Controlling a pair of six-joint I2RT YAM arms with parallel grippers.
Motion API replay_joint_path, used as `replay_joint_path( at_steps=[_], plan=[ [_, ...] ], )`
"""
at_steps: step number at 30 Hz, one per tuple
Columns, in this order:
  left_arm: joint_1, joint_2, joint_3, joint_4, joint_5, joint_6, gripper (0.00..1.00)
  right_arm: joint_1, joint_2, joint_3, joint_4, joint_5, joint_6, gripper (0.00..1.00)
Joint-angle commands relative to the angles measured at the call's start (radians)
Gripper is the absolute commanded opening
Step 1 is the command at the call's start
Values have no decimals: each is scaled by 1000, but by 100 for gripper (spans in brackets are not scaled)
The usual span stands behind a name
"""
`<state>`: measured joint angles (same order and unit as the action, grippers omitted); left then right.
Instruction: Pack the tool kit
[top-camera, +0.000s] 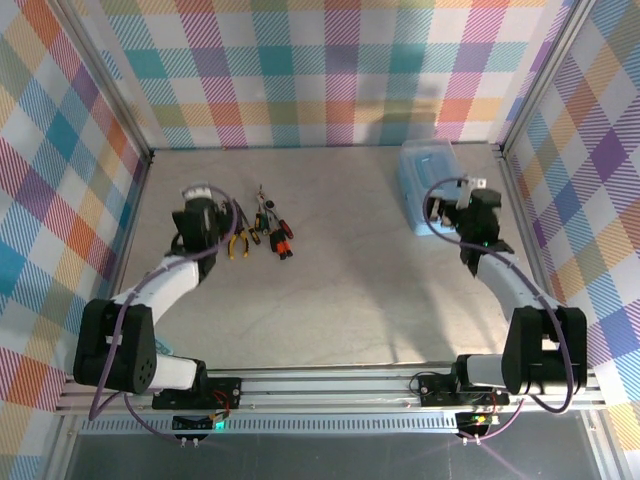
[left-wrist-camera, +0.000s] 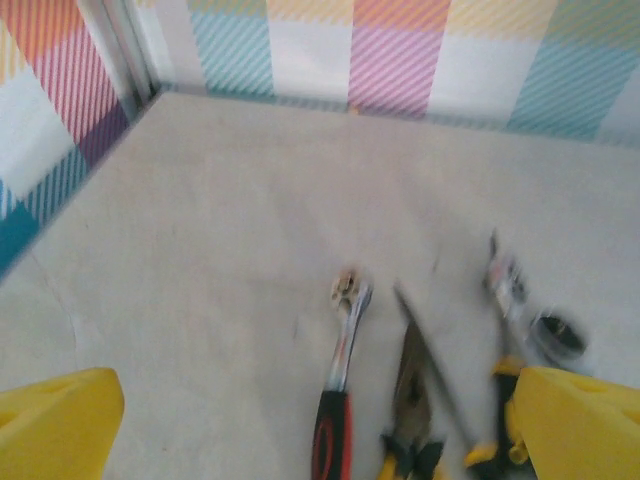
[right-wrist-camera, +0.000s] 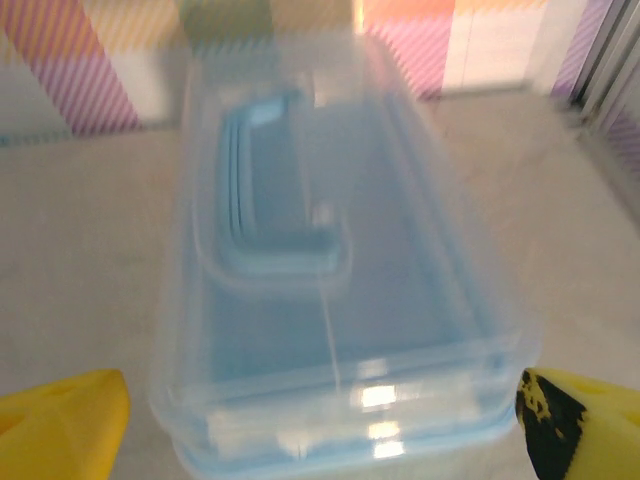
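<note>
Both sets of jaws stand wide, nothing held. Right gripper hangs at the near end of the closed case. Left gripper has the ratchet and pliers just ahead.

Risks: the tools lie crowded, so one pinch may catch two; the slick case may skid on the bare grey table.

Plaid walls all round.

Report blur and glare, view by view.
Top external: sharp and evenly lit. Left wrist: motion-blurred, the tools smeared and soft-edged. Right wrist: the case out of focus, with bright glints on its near rim.
</note>
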<state>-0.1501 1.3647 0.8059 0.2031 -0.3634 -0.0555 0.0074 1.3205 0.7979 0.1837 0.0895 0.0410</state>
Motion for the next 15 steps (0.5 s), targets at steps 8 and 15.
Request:
replay_joint_path(
  at_steps=[8,15],
  plan=[
    [-46,149,424,-749,103,-96,100,-31,388,508,-402,5,-32,99],
    [-52,119,380,-767,152,-101,100,-79,563,713,-494,-53,-75,99]
  ],
)
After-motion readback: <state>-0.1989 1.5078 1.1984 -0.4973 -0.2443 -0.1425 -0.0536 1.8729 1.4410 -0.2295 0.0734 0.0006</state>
